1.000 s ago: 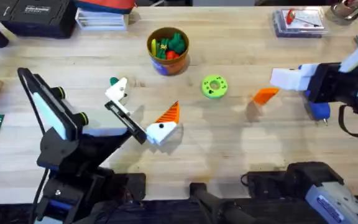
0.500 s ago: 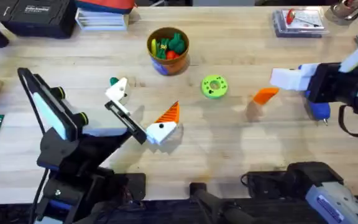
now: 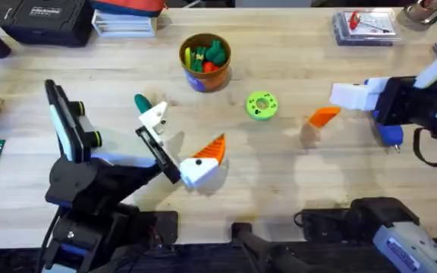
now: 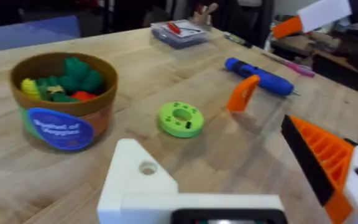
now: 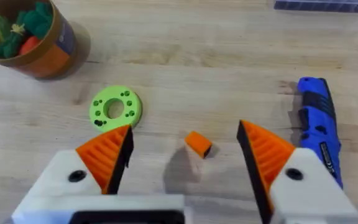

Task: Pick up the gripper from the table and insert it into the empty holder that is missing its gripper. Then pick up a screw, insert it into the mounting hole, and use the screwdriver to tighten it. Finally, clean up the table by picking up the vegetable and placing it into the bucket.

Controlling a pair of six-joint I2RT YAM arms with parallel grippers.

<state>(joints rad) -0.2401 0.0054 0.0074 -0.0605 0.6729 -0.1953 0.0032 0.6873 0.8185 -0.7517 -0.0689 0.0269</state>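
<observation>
The orange gripper (image 3: 325, 116) stands on the table right of centre, also seen as an orange gripper (image 4: 242, 93) and, from above, a small orange gripper (image 5: 197, 143). My right gripper (image 5: 184, 127) hovers over it, open and empty. The blue screwdriver (image 5: 316, 121) lies beside it, partly under the right arm in the overhead view. My left gripper (image 3: 187, 129) is open at mid-left; one jaw carries the bare white holder (image 4: 139, 179), the other an orange pad. The dark-green vegetable (image 3: 140, 101) lies just beyond the holder. The bucket (image 3: 205, 73) stands at the back centre, holding toy foods.
A green ring disc (image 3: 262, 105) lies between the bucket and the orange gripper. A clear case with red parts (image 3: 364, 26) sits at the back right. Boxes and books line the back left edge. Bare wood stretches across the front middle.
My left arm has turned and its gripper has shifted slightly right and toward the front, uncovering more of the vegetable. The right arm and the orange gripper have not moved.
</observation>
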